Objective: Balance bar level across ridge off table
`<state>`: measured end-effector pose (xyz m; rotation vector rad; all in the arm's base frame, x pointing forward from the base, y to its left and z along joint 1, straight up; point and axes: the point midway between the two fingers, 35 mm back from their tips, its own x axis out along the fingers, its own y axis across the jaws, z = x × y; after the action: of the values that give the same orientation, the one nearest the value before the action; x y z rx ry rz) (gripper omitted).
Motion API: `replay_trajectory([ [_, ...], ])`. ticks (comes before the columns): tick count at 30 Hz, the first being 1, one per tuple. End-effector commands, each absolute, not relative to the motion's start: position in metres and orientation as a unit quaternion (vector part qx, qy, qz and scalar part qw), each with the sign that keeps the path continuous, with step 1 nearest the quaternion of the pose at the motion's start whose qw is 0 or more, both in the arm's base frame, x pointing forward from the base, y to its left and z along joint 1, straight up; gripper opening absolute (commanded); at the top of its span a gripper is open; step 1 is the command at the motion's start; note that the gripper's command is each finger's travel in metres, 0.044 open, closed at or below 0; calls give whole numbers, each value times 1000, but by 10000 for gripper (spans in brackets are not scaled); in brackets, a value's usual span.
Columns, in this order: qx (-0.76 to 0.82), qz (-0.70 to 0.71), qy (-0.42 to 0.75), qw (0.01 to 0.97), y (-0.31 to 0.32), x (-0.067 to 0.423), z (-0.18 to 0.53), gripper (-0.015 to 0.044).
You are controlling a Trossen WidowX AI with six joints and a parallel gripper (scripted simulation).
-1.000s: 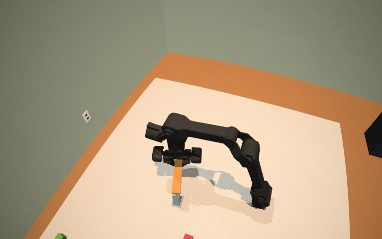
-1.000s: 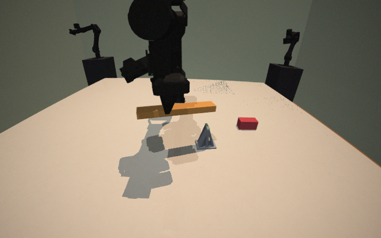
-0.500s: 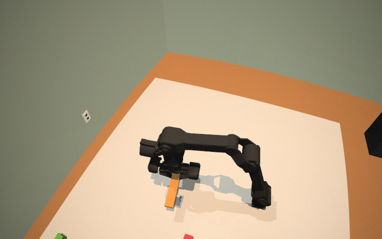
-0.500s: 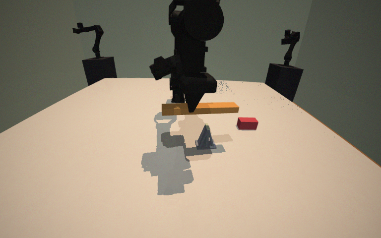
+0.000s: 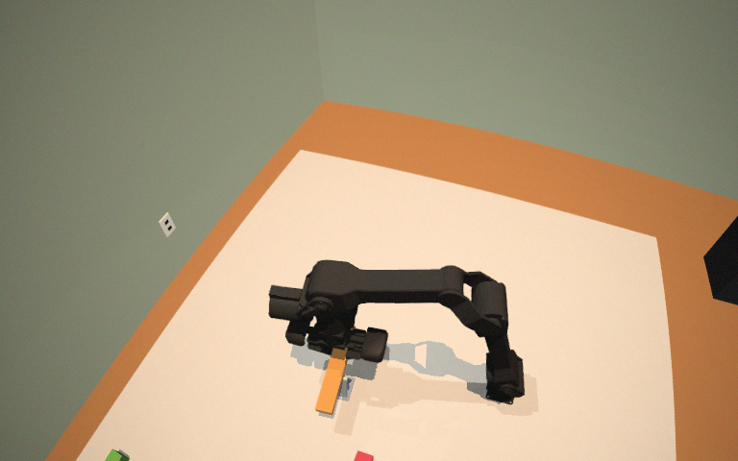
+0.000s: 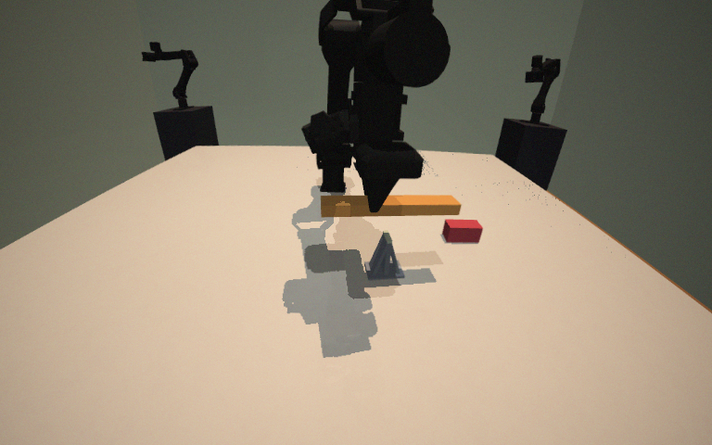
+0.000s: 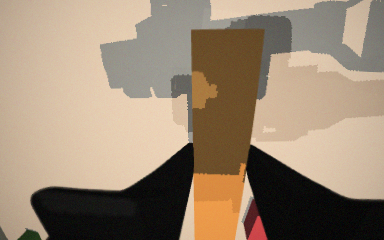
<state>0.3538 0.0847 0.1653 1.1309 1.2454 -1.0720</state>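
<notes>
My gripper (image 5: 338, 349) (image 6: 374, 203) (image 7: 219, 150) is shut on the orange bar (image 5: 331, 387) (image 6: 420, 205) (image 7: 226, 115). It grips the bar near its middle and holds it about level above the table. The small grey wedge-shaped ridge (image 6: 385, 257) (image 5: 348, 384) stands on the table below the bar. In the top view the bar covers most of the ridge. In the exterior view there is a clear gap between the bar and the ridge's top. In the wrist view the bar runs away from the fingers and hides the ridge.
A red block (image 6: 462, 231) (image 5: 363, 455) (image 7: 255, 226) lies on the table to the right of the ridge. A green block (image 5: 115, 455) sits at the table's near edge. Two other arms on dark pedestals (image 6: 184, 131) (image 6: 530, 146) stand beyond the far corners.
</notes>
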Motion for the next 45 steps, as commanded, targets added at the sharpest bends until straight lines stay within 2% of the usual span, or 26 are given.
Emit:
replay_trajectory([
  [1, 476, -454, 525, 540, 85, 353, 158, 0],
  [20, 476, -455, 525, 540, 85, 352, 128, 0],
  [45, 476, -455, 525, 540, 85, 352, 128, 0],
])
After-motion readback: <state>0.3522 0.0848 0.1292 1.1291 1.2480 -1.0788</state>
